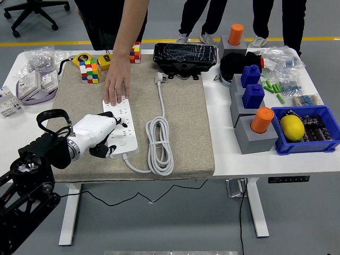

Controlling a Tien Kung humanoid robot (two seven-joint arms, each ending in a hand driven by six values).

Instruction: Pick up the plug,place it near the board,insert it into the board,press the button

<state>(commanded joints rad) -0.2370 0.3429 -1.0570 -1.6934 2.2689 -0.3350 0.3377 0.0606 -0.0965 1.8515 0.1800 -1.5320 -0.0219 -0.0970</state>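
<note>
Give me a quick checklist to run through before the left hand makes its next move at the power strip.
1. Left hand at the power strip, over its left edge: ok.
2. Plug in the fingers: cannot tell, the hand hides it.
3. Plug seated in a socket: cannot tell.
4. Strip held steady: ok, a person's hand presses flat on its far end.
5. Coiled cord out of the way: ok, it lies right of the strip.
6. Person's hand away from the robot's hand: ok, they are apart but on the same strip.
</note>
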